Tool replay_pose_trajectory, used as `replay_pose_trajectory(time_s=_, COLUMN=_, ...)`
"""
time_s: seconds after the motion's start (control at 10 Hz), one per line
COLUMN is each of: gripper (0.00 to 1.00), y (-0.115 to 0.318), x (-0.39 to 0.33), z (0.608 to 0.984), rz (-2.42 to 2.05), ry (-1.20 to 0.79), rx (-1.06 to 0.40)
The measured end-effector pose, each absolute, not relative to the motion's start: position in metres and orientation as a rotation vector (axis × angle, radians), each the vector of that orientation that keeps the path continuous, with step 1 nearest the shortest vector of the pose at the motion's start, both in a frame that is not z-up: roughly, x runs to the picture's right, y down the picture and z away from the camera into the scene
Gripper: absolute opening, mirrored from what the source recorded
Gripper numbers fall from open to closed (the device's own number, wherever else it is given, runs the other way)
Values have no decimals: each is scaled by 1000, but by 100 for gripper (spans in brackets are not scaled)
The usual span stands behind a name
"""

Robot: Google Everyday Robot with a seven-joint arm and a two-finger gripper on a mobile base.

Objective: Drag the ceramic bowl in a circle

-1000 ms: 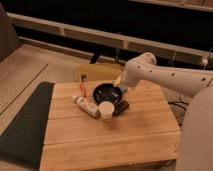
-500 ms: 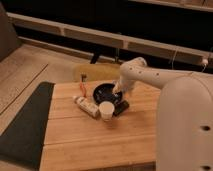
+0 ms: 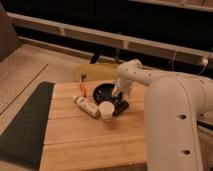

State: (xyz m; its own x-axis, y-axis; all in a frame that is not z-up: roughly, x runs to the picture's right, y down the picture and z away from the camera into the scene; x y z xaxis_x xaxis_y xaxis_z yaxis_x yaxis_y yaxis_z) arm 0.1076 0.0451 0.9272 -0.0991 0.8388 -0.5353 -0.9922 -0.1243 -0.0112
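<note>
Camera view: the ceramic bowl (image 3: 102, 92) sits on the wooden table (image 3: 90, 145) near the middle of its far edge. The gripper (image 3: 116, 93) comes down from the white arm (image 3: 150, 80) onto the bowl's right side, at the rim. How wide it stands cannot be told. Just in front of the bowl stands a white cup (image 3: 106, 110) with a flat black object (image 3: 122, 107) to its right and a lying bottle (image 3: 86, 106) to its left.

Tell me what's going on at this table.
The robot's white arm reaches over the wooden table, and its gripper is down at the right rim of the black ceramic bowl, which sits near the table's far edge. A white paper cup stands just in front of the bowl, with a flat black object beside it.
</note>
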Motion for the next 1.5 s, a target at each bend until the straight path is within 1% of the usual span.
replay_pose_trajectory(time_s=0.2, gripper=65, y=44, x=108, z=927, rz=1643, ry=409, rx=-483)
replay_pose_trajectory(time_s=0.8, gripper=65, y=41, x=113, z=945, rz=1662, ry=413, rx=-481)
replay_pose_trajectory(time_s=0.9, gripper=61, y=42, x=113, z=949, rz=1658, ry=423, rx=-484)
replay_pose_trajectory(time_s=1.0, gripper=54, y=44, x=114, z=952, rz=1656, ry=435, rx=-486)
replay_pose_trajectory(time_s=1.1, gripper=41, y=45, x=114, z=955, rz=1656, ry=447, rx=-485)
replay_pose_trajectory(time_s=1.3, gripper=20, y=42, x=114, z=957, rz=1662, ry=456, rx=-478)
replay_pose_trajectory(time_s=1.4, gripper=8, y=40, x=113, z=957, rz=1668, ry=454, rx=-479)
replay_pose_trajectory(time_s=1.5, gripper=1, y=37, x=111, z=956, rz=1673, ry=451, rx=-481)
